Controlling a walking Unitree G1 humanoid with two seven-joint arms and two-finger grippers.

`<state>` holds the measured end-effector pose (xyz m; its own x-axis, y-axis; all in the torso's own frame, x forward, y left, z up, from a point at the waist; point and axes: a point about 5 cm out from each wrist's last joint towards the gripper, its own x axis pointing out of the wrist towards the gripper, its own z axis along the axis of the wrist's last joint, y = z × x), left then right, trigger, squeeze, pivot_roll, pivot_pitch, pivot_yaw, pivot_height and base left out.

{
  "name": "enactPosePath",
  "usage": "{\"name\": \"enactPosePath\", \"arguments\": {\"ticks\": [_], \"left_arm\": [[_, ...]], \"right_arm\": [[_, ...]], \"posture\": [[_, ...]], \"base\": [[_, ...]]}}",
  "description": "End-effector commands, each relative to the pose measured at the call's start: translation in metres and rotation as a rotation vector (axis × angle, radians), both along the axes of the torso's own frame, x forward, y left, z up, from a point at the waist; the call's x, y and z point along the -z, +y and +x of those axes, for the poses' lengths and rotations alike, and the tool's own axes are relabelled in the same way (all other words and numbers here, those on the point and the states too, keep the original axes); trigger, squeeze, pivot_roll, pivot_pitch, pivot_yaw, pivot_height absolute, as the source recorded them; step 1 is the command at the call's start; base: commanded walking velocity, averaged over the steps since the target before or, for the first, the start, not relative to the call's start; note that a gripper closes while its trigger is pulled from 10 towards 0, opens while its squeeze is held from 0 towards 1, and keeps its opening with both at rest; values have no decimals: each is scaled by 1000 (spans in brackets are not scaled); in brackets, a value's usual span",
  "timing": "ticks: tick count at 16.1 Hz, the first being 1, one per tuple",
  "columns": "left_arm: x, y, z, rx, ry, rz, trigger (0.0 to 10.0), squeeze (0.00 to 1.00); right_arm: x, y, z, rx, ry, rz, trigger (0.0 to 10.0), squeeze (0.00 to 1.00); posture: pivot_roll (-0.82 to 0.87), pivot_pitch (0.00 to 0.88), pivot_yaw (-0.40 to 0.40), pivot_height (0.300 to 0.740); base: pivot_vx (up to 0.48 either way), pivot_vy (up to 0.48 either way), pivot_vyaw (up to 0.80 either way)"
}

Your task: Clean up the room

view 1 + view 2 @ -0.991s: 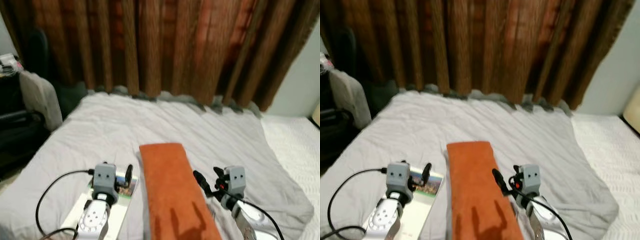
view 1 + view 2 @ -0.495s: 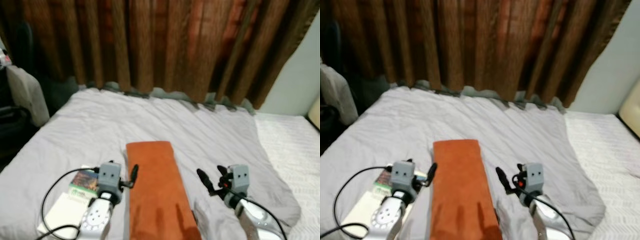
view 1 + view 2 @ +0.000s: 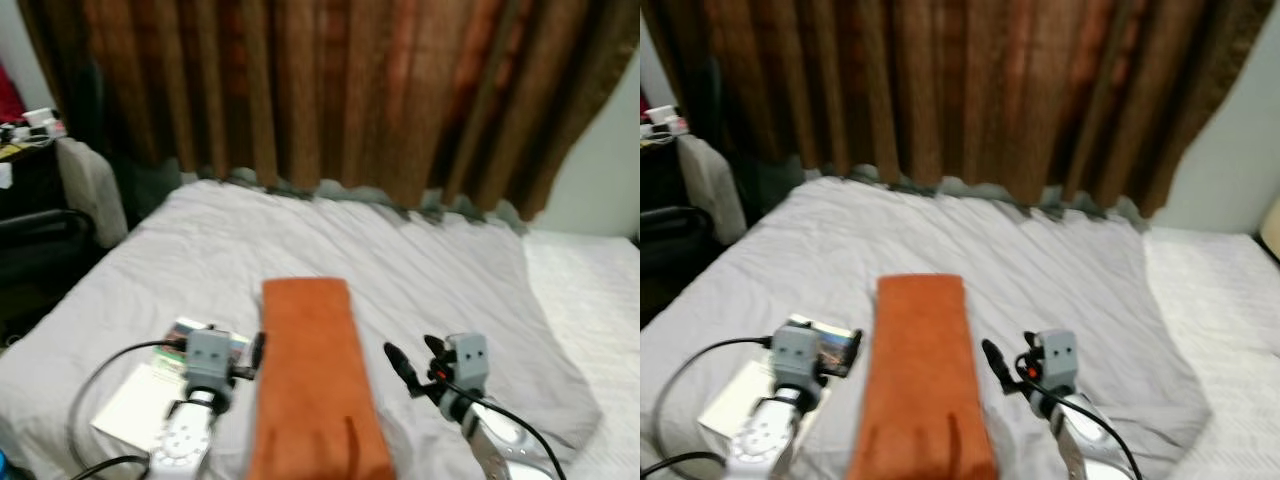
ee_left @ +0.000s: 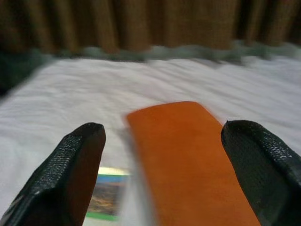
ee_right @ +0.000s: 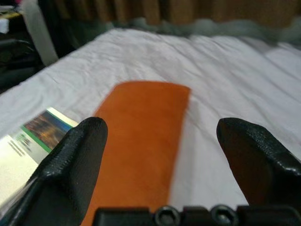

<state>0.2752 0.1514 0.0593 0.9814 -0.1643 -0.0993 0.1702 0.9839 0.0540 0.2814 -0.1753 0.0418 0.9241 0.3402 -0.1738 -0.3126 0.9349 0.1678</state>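
Two grippers, left gripper [image 3: 255, 352] and right gripper [image 3: 415, 362], hover wide open and empty on either side of the folded orange towel [image 3: 313, 380] lying lengthwise on the grey bed sheet [image 3: 200, 250]; towel is judged soft, light, limp: pinch both near corners; booklet [image 3: 150, 385] lies beside it; curtain [image 3: 330, 90] beyond

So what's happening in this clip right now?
The robot stands at a bed covered with a grey sheet, both arms held out over it. A folded orange towel lies lengthwise between them. The left gripper and right gripper are open on either side of it, holding nothing. A booklet lies on the sheet by the left arm. Brown curtains hang behind.
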Motion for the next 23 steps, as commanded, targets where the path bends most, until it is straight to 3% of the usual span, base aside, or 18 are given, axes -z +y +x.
{"name": "enactPosePath", "arguments": {"ticks": [1, 4, 7, 8, 10, 11, 12, 14, 16, 20, 23], "left_arm": [[7, 10, 5, -38, 55, -6, 10000, 0], [9, 25, 17, -78, 90, -41, 10000, 0], [-1, 37, 21, -61, 49, 22, 10000, 0], [-10, 37, 13, -51, -18, 66, 10000, 0], [-38, 28, -17, -27, -164, 51, 10000, 0], [-51, 20, -43, -19, -210, 13, 10000, 0], [-51, 17, -49, -11, -202, -1, 10000, 0], [-46, 7, -46, 37, -193, -16, 10000, 0], [-46, 9, -46, 36, -170, -20, 10000, 0], [-39, 12, -32, 44, -113, -6, 10000, 0], [-35, 12, -32, 57, -89, -9, 10000, 0]], "right_arm": [[-3, 6, 7, -20, 6, 6, 10000, 0], [-8, 10, 17, -6, -6, -6, 10000, 0], [-18, 6, 21, 43, -50, -14, 10000, 0], [-24, 3, 16, 61, -95, -23, 10000, 0], [-41, -3, -6, 112, -189, -13, 10000, 0], [-48, -4, -30, 121, -236, -32, 10000, 0], [-46, -3, -37, 121, -230, -34, 10000, 0], [-38, -5, -35, 138, -186, -23, 10000, 0], [-42, -2, -35, 137, -184, -21, 10000, 0], [-39, 6, -32, 115, -150, -16, 10000, 0], [-34, 6, -31, 107, -116, -20, 10000, 0]], "posture": [[86, 0, -86, 740], [83, 0, -91, 740], [80, 0, -88, 740], [78, 0, -88, 740], [86, 1, -92, 740], [90, 7, -93, 740], [95, 9, -99, 740], [101, 0, -97, 740], [102, 0, -97, 740], [93, 0, -92, 740], [89, 0, -89, 740]], "base": [[0, 0, 0], [0, 0, 0], [0, 0, 0], [0, 0, 0], [0, 0, 0], [0, 0, 0], [0, 0, 0], [0, 0, 0], [465, 0, 0], [465, 0, 0], [465, 0, -267]]}}
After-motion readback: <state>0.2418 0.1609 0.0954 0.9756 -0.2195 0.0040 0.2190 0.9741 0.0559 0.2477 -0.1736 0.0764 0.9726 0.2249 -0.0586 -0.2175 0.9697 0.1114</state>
